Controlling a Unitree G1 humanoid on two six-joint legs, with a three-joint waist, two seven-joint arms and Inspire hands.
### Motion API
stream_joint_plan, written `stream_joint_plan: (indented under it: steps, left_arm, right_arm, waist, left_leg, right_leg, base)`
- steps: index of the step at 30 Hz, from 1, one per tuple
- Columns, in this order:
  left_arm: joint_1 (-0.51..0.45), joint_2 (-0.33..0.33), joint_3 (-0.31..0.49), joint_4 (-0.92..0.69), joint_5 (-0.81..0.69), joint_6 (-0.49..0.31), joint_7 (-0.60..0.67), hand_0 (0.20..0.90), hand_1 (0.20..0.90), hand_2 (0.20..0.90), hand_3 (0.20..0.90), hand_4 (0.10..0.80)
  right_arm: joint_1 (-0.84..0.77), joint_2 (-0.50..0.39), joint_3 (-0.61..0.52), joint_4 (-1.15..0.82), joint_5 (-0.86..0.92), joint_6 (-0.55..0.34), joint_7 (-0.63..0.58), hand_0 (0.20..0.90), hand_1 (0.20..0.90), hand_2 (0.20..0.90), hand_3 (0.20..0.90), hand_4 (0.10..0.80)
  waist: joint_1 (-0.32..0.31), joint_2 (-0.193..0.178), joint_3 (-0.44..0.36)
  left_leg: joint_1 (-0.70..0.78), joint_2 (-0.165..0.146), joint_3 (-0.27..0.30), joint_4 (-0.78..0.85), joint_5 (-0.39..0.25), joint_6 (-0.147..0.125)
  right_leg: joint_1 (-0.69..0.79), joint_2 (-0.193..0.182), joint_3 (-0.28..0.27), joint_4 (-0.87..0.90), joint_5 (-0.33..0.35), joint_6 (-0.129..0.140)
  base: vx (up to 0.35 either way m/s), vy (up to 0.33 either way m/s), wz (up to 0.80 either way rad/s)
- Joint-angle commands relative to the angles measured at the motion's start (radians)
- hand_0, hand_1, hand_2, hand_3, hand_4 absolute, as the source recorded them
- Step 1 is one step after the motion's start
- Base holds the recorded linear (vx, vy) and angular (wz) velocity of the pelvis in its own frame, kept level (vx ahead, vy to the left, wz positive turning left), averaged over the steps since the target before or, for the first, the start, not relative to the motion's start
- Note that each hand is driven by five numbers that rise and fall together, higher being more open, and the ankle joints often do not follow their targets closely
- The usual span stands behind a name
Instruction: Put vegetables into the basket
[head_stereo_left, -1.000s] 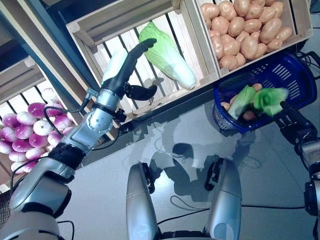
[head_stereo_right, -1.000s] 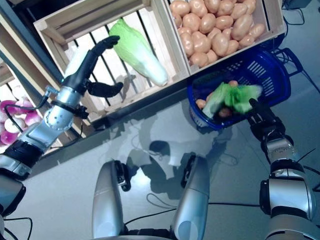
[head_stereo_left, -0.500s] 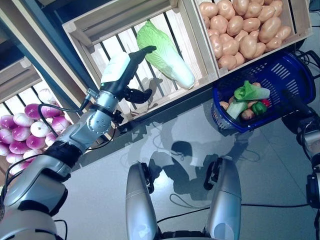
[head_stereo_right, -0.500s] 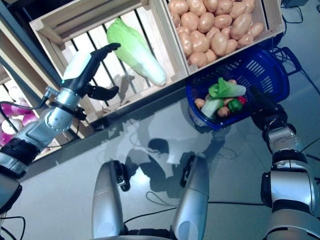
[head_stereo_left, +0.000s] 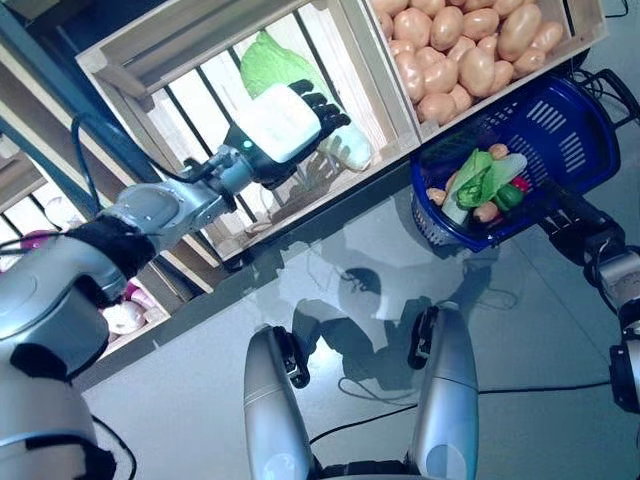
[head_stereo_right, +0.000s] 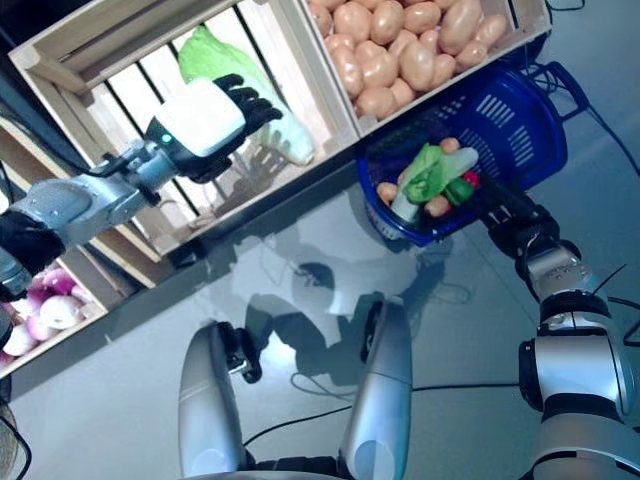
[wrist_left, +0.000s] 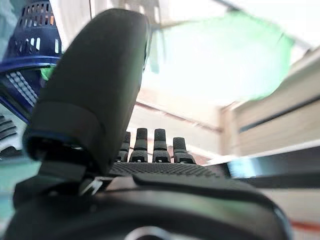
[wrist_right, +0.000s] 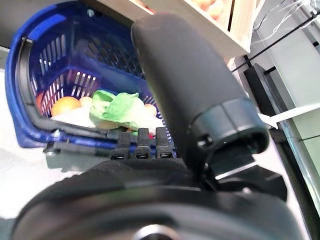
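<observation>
A: We're over the wooden crate (head_stereo_left: 140, 60) at upper left of the head view, and the risk is plain: the napa cabbage (head_stereo_left: 262, 65) lies on slats. If the left hand (head_stereo_left: 285, 125) closes on loose leaf instead of the body, we'd expect it to slip or tear on the lift.

B: Agreed, and the crate's front rail could catch it on the way out.

A: How's that hand set?

B: Fingers spread open over the cabbage, thumb standing apart in the wrist view, nothing gripped. We can't tell whether the fingertips touch it.

A: And the right hand (head_stereo_right: 508, 212)?

B: At the near rim of the blue basket (head_stereo_left: 575, 135), centre right. Its fingers are open by the rim, not clamping it.

A: What's in the basket?

B: The bok choy (head_stereo_left: 478, 178) lies inside with a few small vegetables. The potatoes (head_stereo_left: 470, 50) fill the crate above, and the purple turnips (head_stereo_right: 45, 305) sit lower left.

A: So 1 cabbage to carry, we judge.
</observation>
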Motion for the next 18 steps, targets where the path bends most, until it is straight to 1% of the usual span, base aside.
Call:
stream_joint_plan:
  steps: [1, 2, 4, 6, 10, 15, 18]
  left_arm:
    - [-0.177, 0.009, 0.038, 0.034, 0.021, 0.060, 0.096, 0.900, 0.900, 0.900, 0.900, 0.800]
    - [-0.180, 0.004, 0.035, 0.041, 0.023, 0.059, 0.091, 0.900, 0.900, 0.900, 0.900, 0.800]
    - [-0.197, -0.017, 0.010, 0.072, 0.024, 0.062, 0.038, 0.900, 0.900, 0.900, 0.900, 0.800]
    - [-0.207, -0.037, -0.013, 0.095, 0.013, 0.087, 0.023, 0.900, 0.900, 0.900, 0.900, 0.800]
    - [-0.206, -0.058, -0.008, 0.137, 0.029, 0.088, 0.044, 0.900, 0.900, 0.900, 0.900, 0.800]
    - [-0.195, -0.077, 0.002, 0.201, 0.013, 0.118, -0.007, 0.900, 0.900, 0.900, 0.900, 0.800]
    - [-0.191, -0.085, 0.009, 0.247, -0.013, 0.157, -0.081, 0.900, 0.900, 0.900, 0.900, 0.800]
  right_arm:
    - [-0.039, -0.027, 0.003, -0.004, 0.021, -0.032, 0.086, 0.900, 0.900, 0.900, 0.900, 0.800]
    - [-0.039, -0.027, 0.003, -0.004, 0.021, -0.031, 0.088, 0.900, 0.900, 0.900, 0.900, 0.800]
    - [-0.042, -0.026, 0.011, -0.005, 0.023, -0.023, 0.097, 0.900, 0.900, 0.900, 0.900, 0.800]
    - [-0.039, -0.026, 0.015, -0.006, 0.028, -0.021, 0.119, 0.900, 0.900, 0.900, 0.900, 0.800]
    - [-0.023, -0.023, 0.013, -0.009, 0.032, -0.022, 0.135, 0.900, 0.900, 0.900, 0.900, 0.800]
    - [0.004, -0.025, -0.007, -0.009, 0.051, -0.024, 0.147, 0.900, 0.900, 0.900, 0.900, 0.800]
    - [0.009, -0.027, -0.017, -0.015, 0.053, -0.022, 0.153, 0.900, 0.900, 0.900, 0.900, 0.800]
  waist:
    - [-0.029, -0.010, -0.023]
    - [-0.030, -0.011, -0.022]
    - [-0.040, -0.015, -0.017]
    - [-0.050, -0.021, -0.009]
    - [-0.058, -0.028, -0.002]
    - [-0.066, -0.041, 0.003]
    - [-0.067, -0.048, 0.004]
  left_leg:
    - [-0.015, 0.040, -0.021, -0.015, -0.032, -0.042]
    - [-0.017, 0.041, -0.021, -0.015, -0.033, -0.042]
    - [-0.029, 0.049, -0.019, -0.004, -0.035, -0.046]
    - [-0.045, 0.056, -0.019, 0.010, -0.039, -0.047]
    - [-0.070, 0.067, -0.024, 0.038, -0.047, -0.050]
    - [-0.110, 0.083, -0.039, 0.086, -0.064, -0.053]
    - [-0.147, 0.094, -0.053, 0.121, -0.074, -0.056]
  right_leg:
    - [0.040, -0.048, 0.026, -0.151, 0.157, 0.055]
    - [0.038, -0.048, 0.026, -0.151, 0.158, 0.055]
    - [0.029, -0.046, 0.031, -0.153, 0.165, 0.059]
    - [0.015, -0.043, 0.036, -0.149, 0.170, 0.061]
    - [-0.005, -0.045, 0.043, -0.136, 0.171, 0.063]
    - [-0.036, -0.052, 0.052, -0.109, 0.169, 0.068]
    - [-0.067, -0.058, 0.058, -0.084, 0.165, 0.073]
  base:
    - [-0.017, 0.017, -0.06]
    - [-0.015, 0.017, -0.06]
    - [-0.008, 0.009, -0.03]
    - [-0.025, 0.014, -0.15]
    - [-0.014, -0.003, -0.16]
    - [0.002, -0.016, -0.10]
    - [0.009, -0.024, 0.03]
